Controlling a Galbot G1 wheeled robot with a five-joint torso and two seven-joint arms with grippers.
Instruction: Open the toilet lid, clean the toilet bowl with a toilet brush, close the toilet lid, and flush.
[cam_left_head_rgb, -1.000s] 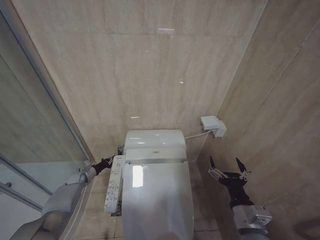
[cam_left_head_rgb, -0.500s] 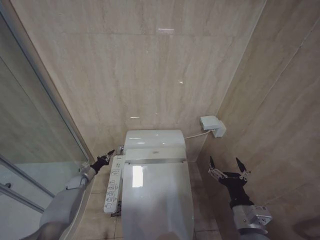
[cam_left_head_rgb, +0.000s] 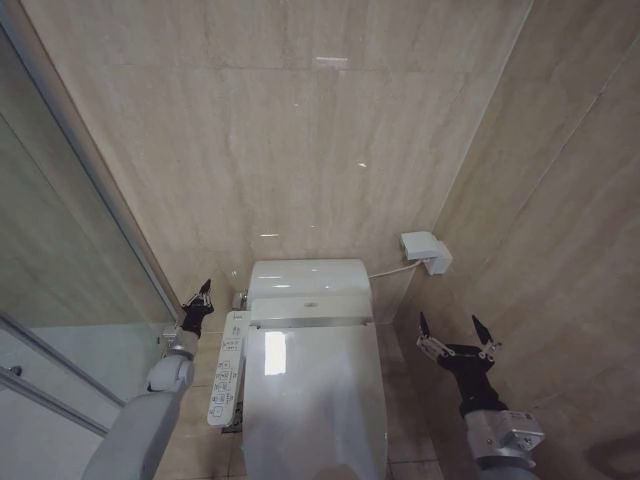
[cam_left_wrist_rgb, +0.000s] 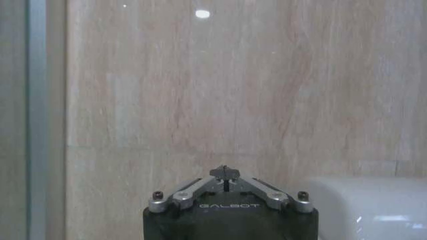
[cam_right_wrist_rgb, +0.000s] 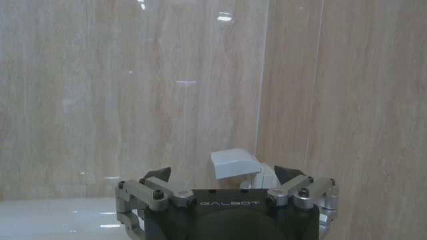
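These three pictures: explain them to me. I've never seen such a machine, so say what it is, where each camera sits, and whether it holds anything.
It is a two-armed robot facing a toilet. The wide picture comes from its head, looking down: the toilet lid is shut. The left gripper, shut and empty, is raised beside the control panel. The right gripper, open and empty, hangs on the toilet's other side. The other two pictures come from cameras on each wrist, looking past the fingers at the tiled wall.

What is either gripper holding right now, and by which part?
Nothing is held. The left gripper is shut on nothing beside the toilet's control panel; the right gripper hangs open beside the closed toilet lid.
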